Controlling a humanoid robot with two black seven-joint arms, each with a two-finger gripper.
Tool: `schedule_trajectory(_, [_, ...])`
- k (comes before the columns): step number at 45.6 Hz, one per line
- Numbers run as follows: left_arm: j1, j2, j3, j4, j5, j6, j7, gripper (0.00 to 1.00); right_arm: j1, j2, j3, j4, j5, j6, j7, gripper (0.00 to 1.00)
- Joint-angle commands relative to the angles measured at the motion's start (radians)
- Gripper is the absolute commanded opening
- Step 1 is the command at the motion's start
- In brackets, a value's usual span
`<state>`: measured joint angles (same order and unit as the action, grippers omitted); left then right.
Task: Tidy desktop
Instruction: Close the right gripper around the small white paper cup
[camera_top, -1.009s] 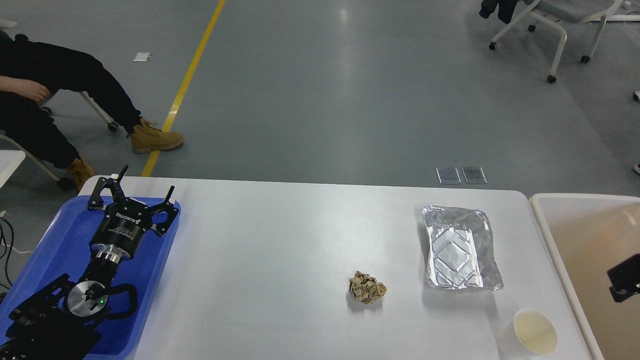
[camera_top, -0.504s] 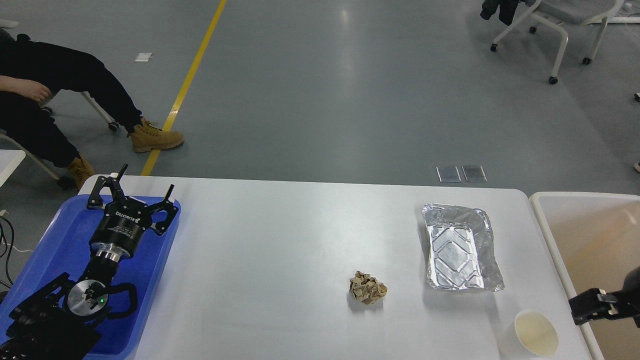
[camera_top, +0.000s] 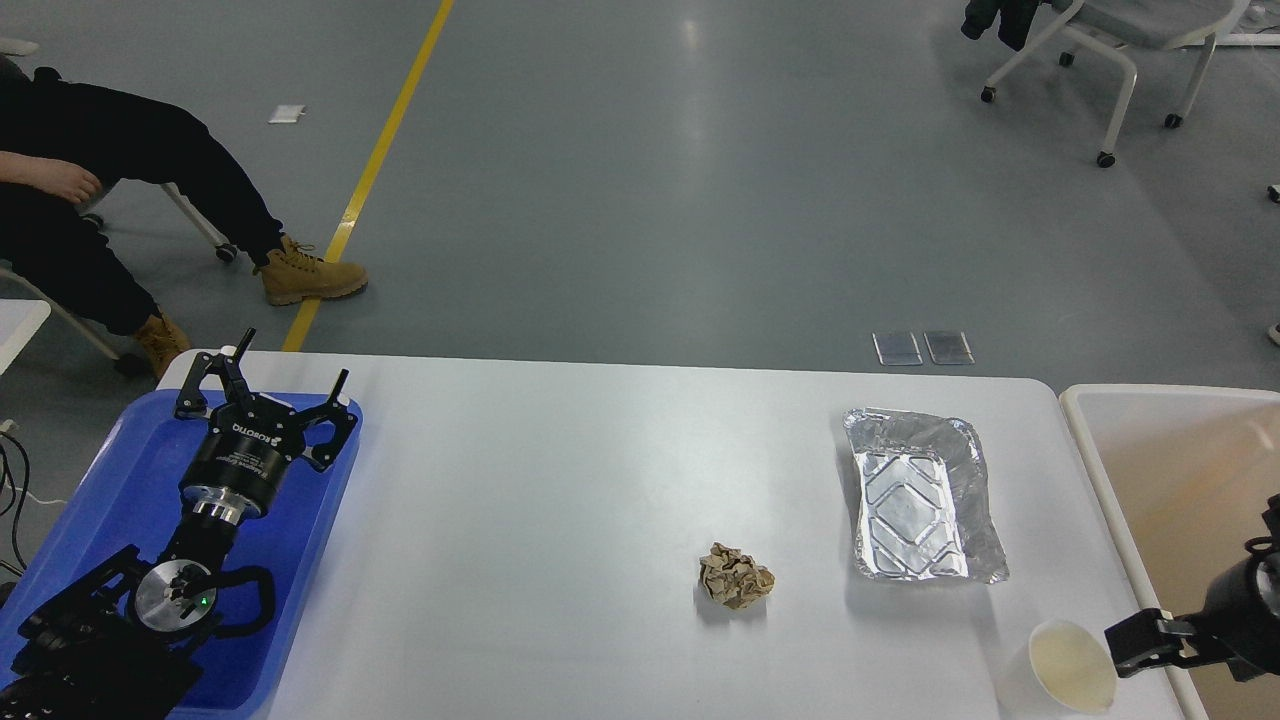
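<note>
The white desktop fills the lower half of the head view. On it lie a crumpled brown paper ball, an empty foil tray and an empty paper cup at the front right corner. My left gripper is open and empty above the far end of the blue tray. My right gripper comes in from the right edge, just right of the cup's rim. It is dark, and its fingers cannot be told apart.
A cream-walled bin stands against the desktop's right edge. A seated person's legs and tan boots are on the floor beyond the far left corner. A wheeled chair stands far back right.
My right gripper has moved left and down from over the bin to the cup's right side. The left arm and the objects on the desktop have not moved.
</note>
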<state>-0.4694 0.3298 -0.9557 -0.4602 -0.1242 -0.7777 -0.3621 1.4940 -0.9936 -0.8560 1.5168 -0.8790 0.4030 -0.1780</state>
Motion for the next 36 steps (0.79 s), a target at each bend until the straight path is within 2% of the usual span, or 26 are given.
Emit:
schedule_trajectory(1, [0.0,0.0,0.0,0.0,0.0,-0.002,0.0,0.99,-0.092,0.036,0.035,-0.05,-0.003,-0.036,0.002,1.0])
schedule_trajectory(30, [0.0,0.0,0.0,0.0,0.0,-0.002,0.0,0.99,-0.204,0.108,0.084,-0.113,-0.023,-0.139,0.02,1.0])
schedule_trajectory(34, [0.0,0.0,0.0,0.0,0.0,0.0,0.0,0.99,-0.212,0.115,0.083,-0.119,-0.031,-0.156,0.037,0.93])
schedule_trajectory(36, [0.0,0.0,0.0,0.0,0.0,0.0,0.0,0.99,-0.219,0.115,0.083,-0.125,-0.035,-0.159,0.049,0.82])
